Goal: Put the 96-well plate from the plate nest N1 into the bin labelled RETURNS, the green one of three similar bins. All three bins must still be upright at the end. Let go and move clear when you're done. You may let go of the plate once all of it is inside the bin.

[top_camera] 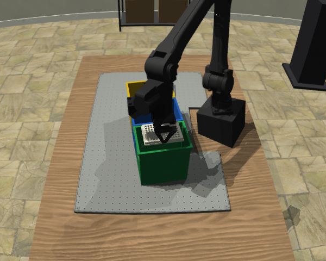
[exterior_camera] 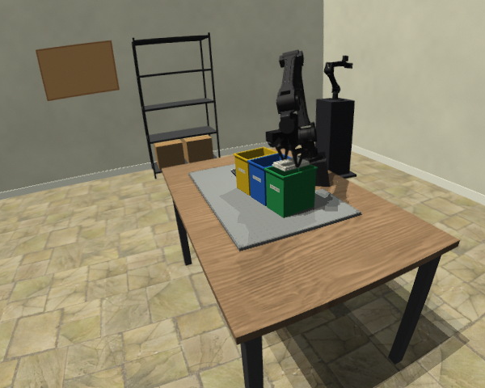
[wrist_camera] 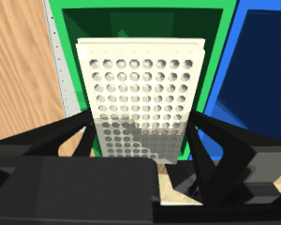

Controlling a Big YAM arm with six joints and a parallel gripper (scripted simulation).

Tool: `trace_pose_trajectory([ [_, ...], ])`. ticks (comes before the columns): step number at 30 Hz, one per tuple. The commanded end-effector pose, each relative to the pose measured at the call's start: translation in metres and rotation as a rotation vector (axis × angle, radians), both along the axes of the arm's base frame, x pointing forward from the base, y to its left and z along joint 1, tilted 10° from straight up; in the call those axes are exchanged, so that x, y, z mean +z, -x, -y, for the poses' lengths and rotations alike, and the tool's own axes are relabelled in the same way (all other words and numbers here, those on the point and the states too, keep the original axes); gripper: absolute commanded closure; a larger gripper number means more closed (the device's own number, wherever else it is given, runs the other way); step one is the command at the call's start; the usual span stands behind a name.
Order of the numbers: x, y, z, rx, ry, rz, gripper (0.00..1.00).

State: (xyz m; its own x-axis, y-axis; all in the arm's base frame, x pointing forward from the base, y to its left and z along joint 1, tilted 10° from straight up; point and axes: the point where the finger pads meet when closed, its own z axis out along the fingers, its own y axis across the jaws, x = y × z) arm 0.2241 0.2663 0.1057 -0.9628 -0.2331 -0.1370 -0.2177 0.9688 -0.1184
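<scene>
My gripper (top_camera: 163, 134) (exterior_camera: 290, 160) (wrist_camera: 140, 112) is shut on the white 96-well plate (top_camera: 151, 134) (exterior_camera: 283, 164) (wrist_camera: 140, 89) and holds it flat at the mouth of the green bin (top_camera: 163, 165) (exterior_camera: 290, 191) (wrist_camera: 66, 19). In the exterior view the plate sits just above the green rim. In the wrist view the plate lies over the bin's opening, with green rim showing on the left, the top and the right. The green bin stands upright, nearest the front of the row. The plate nest is hidden behind the bins and the arm.
A blue bin (top_camera: 176, 112) (exterior_camera: 257, 181) (wrist_camera: 258, 70) and a yellow bin (top_camera: 133, 85) (exterior_camera: 245, 170) stand upright in a row behind the green one on the grey perforated mat (top_camera: 110, 168) (exterior_camera: 234, 212). The arm's black base (top_camera: 220, 123) stands to the right.
</scene>
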Motion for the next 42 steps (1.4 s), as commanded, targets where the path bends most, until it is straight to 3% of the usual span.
trace_pose_trajectory([
  [1,0.002,-0.004,0.004,0.0,-0.011,0.011,1.0],
  [16,0.003,-0.004,0.004,0.0,-0.013,0.013,1.0],
  [22,-0.01,-0.005,0.004,0.0,0.006,-0.001,1.0],
  [42,-0.022,-0.007,0.005,0.0,0.006,-0.001,1.0],
])
